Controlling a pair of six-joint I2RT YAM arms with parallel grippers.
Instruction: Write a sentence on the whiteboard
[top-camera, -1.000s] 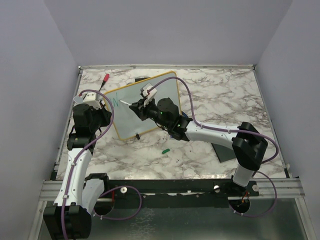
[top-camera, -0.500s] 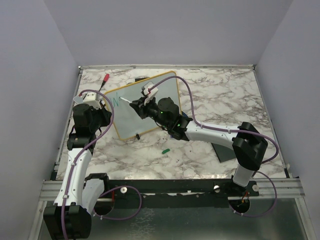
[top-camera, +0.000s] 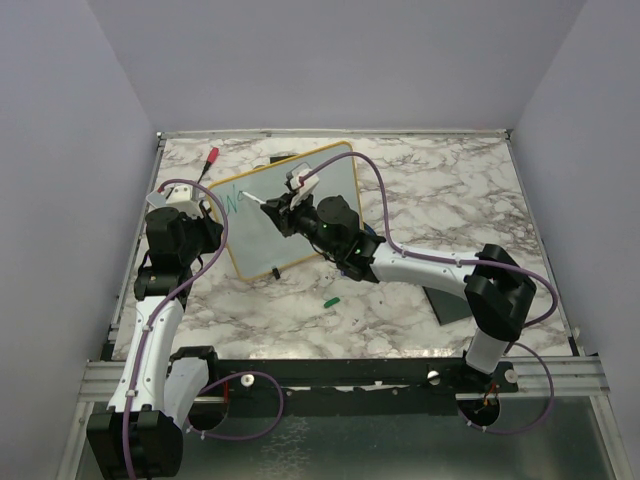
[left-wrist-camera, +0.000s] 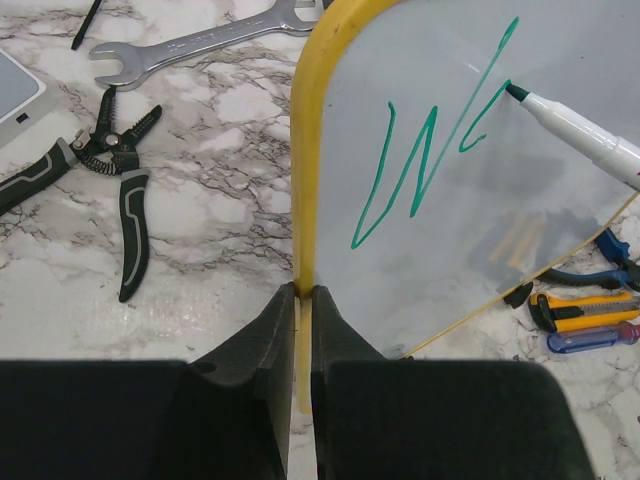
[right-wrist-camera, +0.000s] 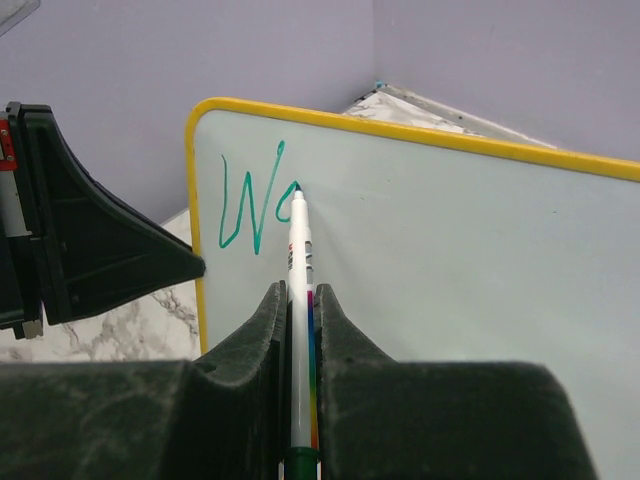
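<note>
Handwritten teal "W" (right-wrist-camera: 243, 205) and a part-formed next letter on whiteboard (right-wrist-camera: 450, 280)

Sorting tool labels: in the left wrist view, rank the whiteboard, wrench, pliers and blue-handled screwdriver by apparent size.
1. whiteboard, by far.
2-3. wrench and pliers look alike; the wrench is partly hidden by the board, so these are unranked.
4. blue-handled screwdriver, cut off by the picture's edge.

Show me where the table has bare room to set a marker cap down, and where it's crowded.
Bare table: the far-right marble between the whiteboard and the right wall, and the near strip before the black rail, holding a small green cap and a dark flat pad. Crowded: wrench and pliers on one side of the whiteboard, utility knife and screwdriver on the other.
</note>
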